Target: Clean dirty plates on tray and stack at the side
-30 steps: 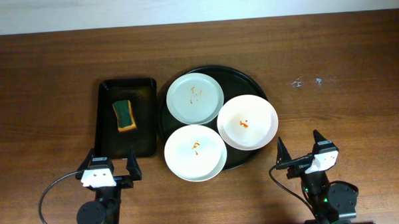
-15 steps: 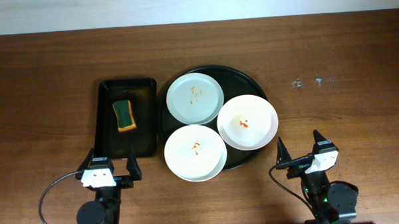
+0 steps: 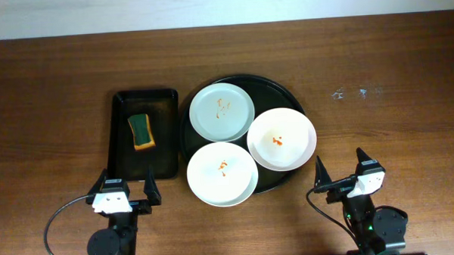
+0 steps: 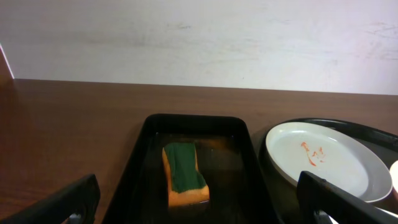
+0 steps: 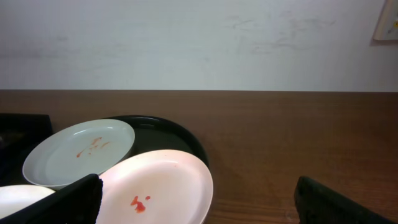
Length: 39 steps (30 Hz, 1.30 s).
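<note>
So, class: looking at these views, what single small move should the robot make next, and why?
Probably move the right gripper toward the right-hand plate: it is open and empty, the plate lies close by on the round tray, and the three plates all show orange smears, so wiping comes first.

Nothing has visibly changed since the earlier pictures. In the overhead view, the plates (image 3: 222, 111), tray (image 3: 275, 92), left end effector (image 3: 126, 179) and right end effector (image 3: 338, 158) sit exactly where they were.
</note>
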Motion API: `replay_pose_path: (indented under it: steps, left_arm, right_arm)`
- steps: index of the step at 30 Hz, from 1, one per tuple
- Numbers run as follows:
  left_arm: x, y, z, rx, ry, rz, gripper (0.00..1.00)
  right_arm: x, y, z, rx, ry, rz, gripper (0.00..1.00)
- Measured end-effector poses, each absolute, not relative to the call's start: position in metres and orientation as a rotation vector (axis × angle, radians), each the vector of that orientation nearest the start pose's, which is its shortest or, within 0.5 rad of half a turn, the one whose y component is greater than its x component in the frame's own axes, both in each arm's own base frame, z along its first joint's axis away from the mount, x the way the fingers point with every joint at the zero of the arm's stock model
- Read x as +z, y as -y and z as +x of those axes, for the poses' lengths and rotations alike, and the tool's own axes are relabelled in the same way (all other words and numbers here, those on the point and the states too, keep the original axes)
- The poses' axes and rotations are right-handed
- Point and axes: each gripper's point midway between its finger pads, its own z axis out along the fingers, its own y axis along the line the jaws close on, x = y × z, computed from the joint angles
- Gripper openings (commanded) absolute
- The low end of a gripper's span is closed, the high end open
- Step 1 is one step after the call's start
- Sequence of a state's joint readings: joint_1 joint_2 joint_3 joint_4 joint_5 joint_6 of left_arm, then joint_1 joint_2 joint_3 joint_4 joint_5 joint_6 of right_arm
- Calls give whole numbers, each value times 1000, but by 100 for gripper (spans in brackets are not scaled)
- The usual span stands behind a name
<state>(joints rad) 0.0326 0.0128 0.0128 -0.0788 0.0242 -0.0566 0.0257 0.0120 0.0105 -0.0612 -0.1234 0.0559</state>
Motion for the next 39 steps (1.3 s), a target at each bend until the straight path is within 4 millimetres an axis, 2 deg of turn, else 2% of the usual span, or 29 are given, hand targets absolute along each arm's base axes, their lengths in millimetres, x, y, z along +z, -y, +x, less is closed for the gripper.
replay_pose_path:
  steps: [12, 15, 19, 21, 23, 26, 29, 32, 34, 39]
  left_arm:
    - [158, -4, 246, -38, -1649, -55, 99]
    - [158, -4, 246, -38, -1649, -55, 99]
    - [157, -4, 246, -36, -1649, -57, 99]
    - [157, -4, 246, -35, -1649, -58, 99]
    - [157, -4, 246, -36, -1649, -57, 99]
    - [157, -4, 246, -36, -1649, -57, 99]
    - [157, -4, 246, -36, -1649, -57, 99]
    - [158, -4, 246, -35, -1649, -58, 99]
    - [157, -5, 246, -33, -1649, -60, 99]
    - [158, -5, 246, -34, -1648, -59, 99]
  right_arm:
    - [161, -27, 245, 160, -1632, -67, 99]
    - [176, -20, 246, 125, -1573, -38, 99]
    - [159, -18, 246, 131, -1645, -11, 99]
    - [159, -17, 244, 131, -1661, -6, 99]
    - [161, -18, 240, 136, -1699, -7, 99]
    - [176, -20, 232, 146, -1715, -13, 99]
    - [172, -22, 223, 160, -1792, -20, 99]
    - [167, -23, 223, 200, -1890, 28, 99]
    - [163, -27, 229, 236, -1988, 46, 99]
    - [176, -44, 253, 344, -2183, 18, 99]
